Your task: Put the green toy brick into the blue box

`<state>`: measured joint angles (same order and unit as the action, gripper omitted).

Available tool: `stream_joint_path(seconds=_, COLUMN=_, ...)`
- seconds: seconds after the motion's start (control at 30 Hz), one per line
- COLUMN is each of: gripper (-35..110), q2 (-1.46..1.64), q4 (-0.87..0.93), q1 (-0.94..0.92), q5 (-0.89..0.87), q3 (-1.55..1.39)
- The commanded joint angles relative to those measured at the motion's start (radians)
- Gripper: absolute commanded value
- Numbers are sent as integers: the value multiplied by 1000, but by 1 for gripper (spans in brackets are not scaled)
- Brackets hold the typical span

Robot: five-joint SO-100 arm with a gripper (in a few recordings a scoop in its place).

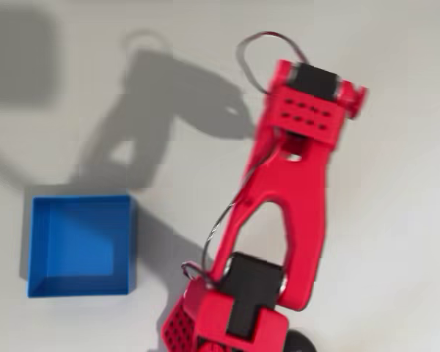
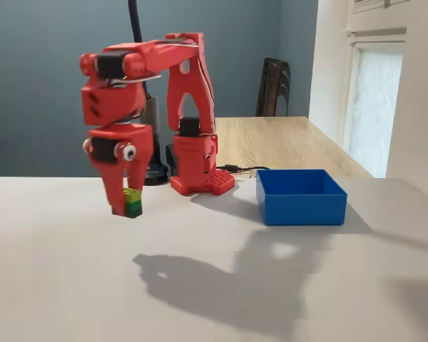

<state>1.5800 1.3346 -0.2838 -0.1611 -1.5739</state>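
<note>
In the fixed view the green toy brick (image 2: 133, 202) is seen clamped between the closed fingers of the red tool (image 2: 127, 205), lifted clear of the white desk (image 2: 71, 285) and kept well apart from the blue box (image 2: 302, 197), which is set on the desk to its right.

Green toy brick (image 2: 133, 203) airborne; blue box (image 2: 302, 205) empty.
</note>
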Motion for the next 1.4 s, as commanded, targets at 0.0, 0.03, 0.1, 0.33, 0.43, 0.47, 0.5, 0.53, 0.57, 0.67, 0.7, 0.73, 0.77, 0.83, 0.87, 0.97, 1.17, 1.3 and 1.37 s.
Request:
stream_joint_path(seconds=0.0, gripper=0, q2=155, q4=23, q1=190, q5=14, q3=-14)
stream_joint_path(seconds=0.03, gripper=0, q2=161, q4=26, q1=235, q5=14, q3=-20)
stream_joint_path(seconds=0.1, gripper=0, q2=164, q4=41, q1=316, q5=12, q3=-23)
stream_joint_path(seconds=0.33, gripper=0, q2=164, q4=77, q1=565, q5=-9, q3=-18)
stream_joint_path(seconds=0.43, gripper=0, q2=164, q4=103, q1=669, q5=-23, q3=-17)
stream_joint_path(seconds=0.47, gripper=0, q2=164, q4=114, q1=703, q5=-31, q3=-17)
stream_joint_path(seconds=0.5, gripper=0, q2=164, q4=121, q1=738, q5=-40, q3=-17)
stream_joint_path(seconds=0.53, gripper=0, q2=164, q4=129, q1=773, q5=-49, q3=-17)
stream_joint_path(seconds=0.57, gripper=0, q2=164, q4=135, q1=807, q5=-58, q3=-17)
stream_joint_path(seconds=0.67, gripper=0, q2=164, q4=147, q1=904, q5=-87, q3=-17)
stream_joint_path(seconds=0.7, gripper=0, q2=164, q4=152, q1=934, q5=-97, q3=-14)
stream_joint_path(seconds=0.73, gripper=0, q2=164, q4=156, q1=962, q5=-106, q3=-11)
stream_joint_path(seconds=0.77, gripper=0, q2=164, q4=163, q1=989, q5=-115, q3=-6)
stream_joint_path(seconds=0.83, gripper=0, q2=164, q4=176, q1=1042, q5=-130, q3=2)
stream_joint_path(seconds=0.87, gripper=0, q2=164, q4=184, q1=1068, q5=-138, q3=5)
stream_joint_path(seconds=0.97, gripper=0, q2=164, q4=198, q1=1134, q5=-160, q3=8)
stream_joint_path(seconds=1.17, gripper=0, q2=164, q4=213, q1=1213, q5=-193, q3=0)
stream_joint_path(seconds=1.3, gripper=0, q2=163, q4=216, q1=1226, q5=-199, q3=-12)
stream_joint_path(seconds=1.37, gripper=0, q2=163, q4=216, q1=1224, q5=-198, q3=-18)
